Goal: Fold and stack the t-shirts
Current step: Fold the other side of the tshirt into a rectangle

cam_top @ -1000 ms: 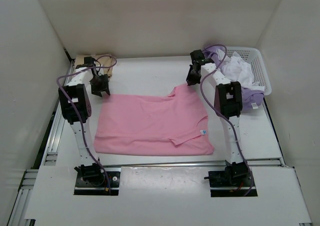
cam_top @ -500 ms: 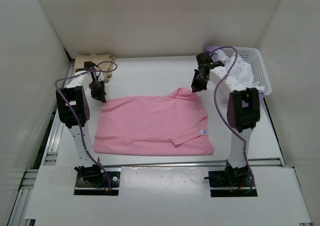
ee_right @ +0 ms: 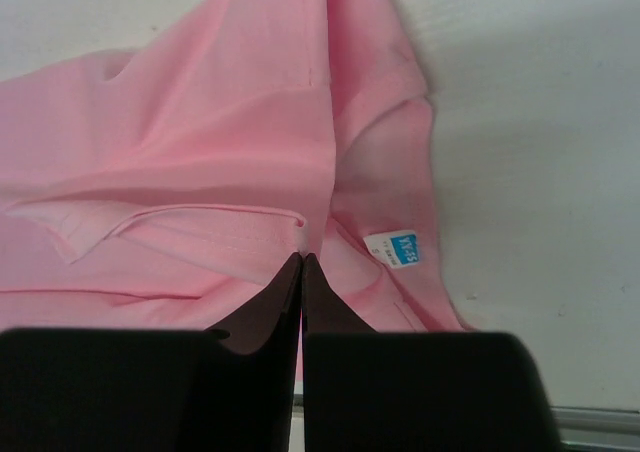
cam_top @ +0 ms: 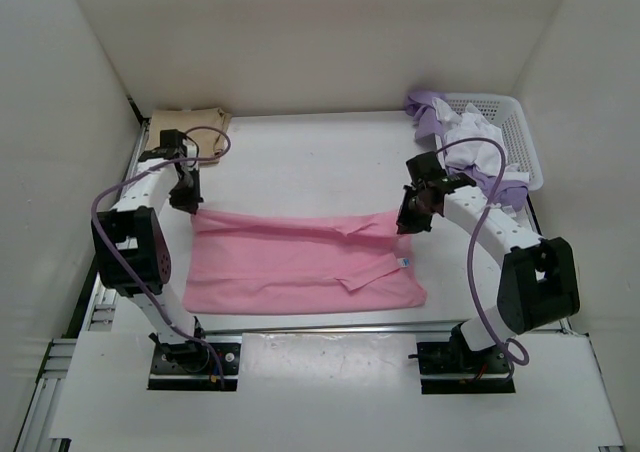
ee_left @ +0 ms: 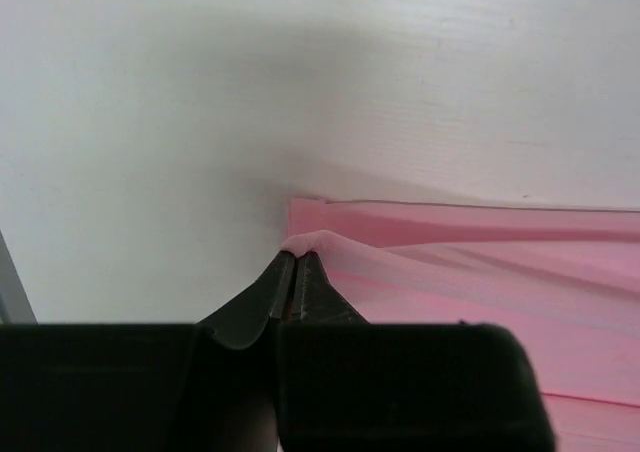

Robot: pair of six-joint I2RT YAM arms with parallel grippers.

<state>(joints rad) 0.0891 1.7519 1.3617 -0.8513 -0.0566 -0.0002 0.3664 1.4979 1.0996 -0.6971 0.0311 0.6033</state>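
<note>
Pink soft cloth t-shirt (cam_top: 300,262) lies mid-surface, its far edge doubled toward me. Left claw (ee_left: 297,264) pinches its far-left corner; right claw (ee_right: 302,264) pinches the far-right fold. Risk I see: an uneven pull skews the fold, or thin cloth slips free. White matte surface (cam_top: 300,152), white enclosure walls (cam_top: 60,122) around.

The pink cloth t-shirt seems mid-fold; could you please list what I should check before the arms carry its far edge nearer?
1. Left claw shut on the pink cloth t-shirt at its far-left corner: ok.
2. Right claw shut on its far-right edge: ok.
3. Held edge level between both claws: ok.
4. Near hem flat on the white table: ok.
5. Cloth smooth beside the blue label: not ok, creased.
6. White plastic mesh basket apart from the shirt: ok.
</note>
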